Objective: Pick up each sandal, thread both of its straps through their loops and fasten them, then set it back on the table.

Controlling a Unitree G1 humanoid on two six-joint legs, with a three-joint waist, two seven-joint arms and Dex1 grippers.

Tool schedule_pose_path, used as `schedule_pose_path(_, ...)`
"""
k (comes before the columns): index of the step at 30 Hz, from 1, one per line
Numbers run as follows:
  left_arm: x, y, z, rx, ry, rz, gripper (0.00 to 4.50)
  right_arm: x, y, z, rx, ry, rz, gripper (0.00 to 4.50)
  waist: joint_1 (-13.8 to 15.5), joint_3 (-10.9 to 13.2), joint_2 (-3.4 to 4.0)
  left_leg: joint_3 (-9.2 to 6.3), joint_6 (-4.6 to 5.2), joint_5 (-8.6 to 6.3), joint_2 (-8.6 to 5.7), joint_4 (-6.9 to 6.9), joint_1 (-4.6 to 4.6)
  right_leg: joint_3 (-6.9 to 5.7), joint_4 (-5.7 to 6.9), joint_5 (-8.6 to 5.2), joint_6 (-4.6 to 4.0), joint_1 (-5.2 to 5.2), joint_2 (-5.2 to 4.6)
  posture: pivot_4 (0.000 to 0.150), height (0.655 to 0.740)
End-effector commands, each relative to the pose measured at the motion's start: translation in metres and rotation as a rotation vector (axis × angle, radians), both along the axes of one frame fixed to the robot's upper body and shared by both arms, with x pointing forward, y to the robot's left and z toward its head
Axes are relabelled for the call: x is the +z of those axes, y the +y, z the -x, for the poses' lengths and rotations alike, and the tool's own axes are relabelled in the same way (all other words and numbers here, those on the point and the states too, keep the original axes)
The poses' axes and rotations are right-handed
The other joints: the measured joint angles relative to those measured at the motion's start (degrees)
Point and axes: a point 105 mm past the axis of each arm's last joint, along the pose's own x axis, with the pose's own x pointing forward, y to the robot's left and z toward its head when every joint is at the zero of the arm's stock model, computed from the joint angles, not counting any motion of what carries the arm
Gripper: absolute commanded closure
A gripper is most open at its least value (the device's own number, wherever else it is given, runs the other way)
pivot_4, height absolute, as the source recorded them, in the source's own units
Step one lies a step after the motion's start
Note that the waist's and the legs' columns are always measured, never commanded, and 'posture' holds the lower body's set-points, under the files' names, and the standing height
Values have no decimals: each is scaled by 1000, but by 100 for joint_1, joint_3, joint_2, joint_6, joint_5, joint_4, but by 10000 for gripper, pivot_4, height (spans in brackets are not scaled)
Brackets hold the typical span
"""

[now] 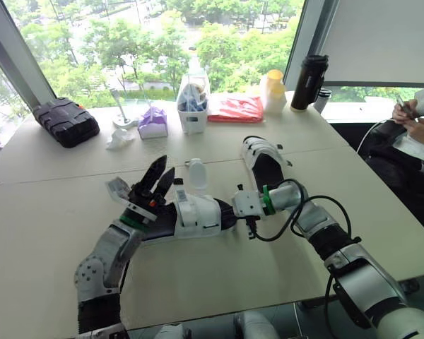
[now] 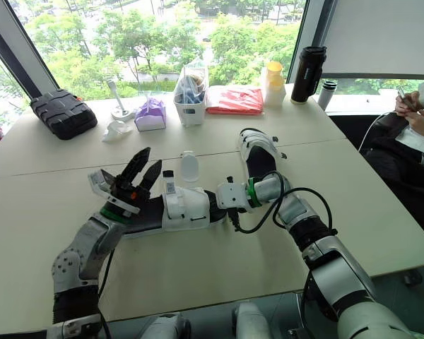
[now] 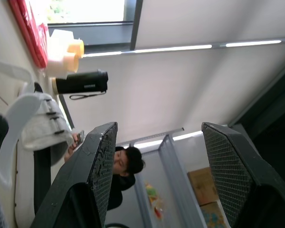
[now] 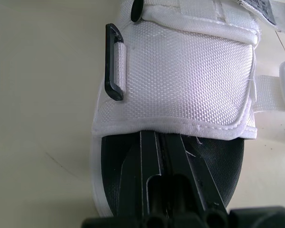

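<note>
Centrally on the pale desk (image 1: 42,219) lies one sandal (image 1: 195,212), white woven upper over a black footbed, lengthways from left to right between the two arms. At its left end the left gripper (image 1: 164,169) points up and away toward the far side, jaws spread wide with nothing between them. From the right, the right gripper (image 4: 161,137) lies flat on the footbed with its jaws pressed together, tips tucked under the edge of the white upper; whether they pinch anything there cannot be seen. A black loop (image 4: 113,61) sits on the side of that upper, and a strap end (image 2: 168,182) with a printed label stands up from the sandal's left part. The second sandal (image 1: 263,157) rests on the desk farther back and to the right, apart from the first. The white oval end of another strap lies just beyond the near sandal. Along the far edge stand a black case (image 1: 66,121), a purple tissue box (image 1: 152,121), a white bin (image 1: 193,106), a red packet (image 1: 234,108), a yellow-capped bottle (image 1: 273,90) and a black flask (image 1: 309,81). A person (image 1: 417,127) sits at the far right.
</note>
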Motion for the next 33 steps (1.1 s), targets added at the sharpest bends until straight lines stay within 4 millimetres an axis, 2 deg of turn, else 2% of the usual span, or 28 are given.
schedule_pose_path(1,21,5,3,11,-132,-293,16007,-14,-4,1,-14,31,59,45000,-9,2,-4,0,0,0,0,-1,1,0,1,0,1,0,1,1500,7400)
schedule_pose_path(4,15,1,2,-50,-190,-564,16007,-14,-3,1,-14,30,56,45000,-10,2,-5,1,0,0,0,-3,1,1,1,-4,-6,-1,5,1500,7400)
schedule_pose_path(7,-8,-10,5,-179,-256,-854,16007,-13,-2,0,-13,28,53,45000,-15,2,-6,3,1,0,-2,-4,1,1,0,-8,-13,0,4,1500,7400)
schedule_pose_path(10,-26,-12,1,-264,-307,-996,16007,-13,-1,0,-13,26,50,45000,-20,3,-5,4,1,0,-1,-8,3,1,0,-8,-15,-2,5,1500,7400)
schedule_pose_path(16,-42,-2,-8,-389,-321,-1051,16007,-13,1,0,-12,23,47,45000,-32,4,-6,2,2,0,5,-12,-3,1,4,-7,-14,-16,11,1500,7400)
schedule_pose_path(24,-25,23,-14,-380,-302,-937,16007,-13,2,0,-16,19,44,45000,-57,6,-8,0,2,-1,6,-13,-6,1,7,3,4,-24,11,1500,7400)
schedule_pose_path(33,-32,20,-29,-321,-258,-963,16007,-14,2,-1,-16,13,44,45000,-75,7,-11,-7,2,0,7,-13,-6,0,11,4,6,-26,8,1500,7400)
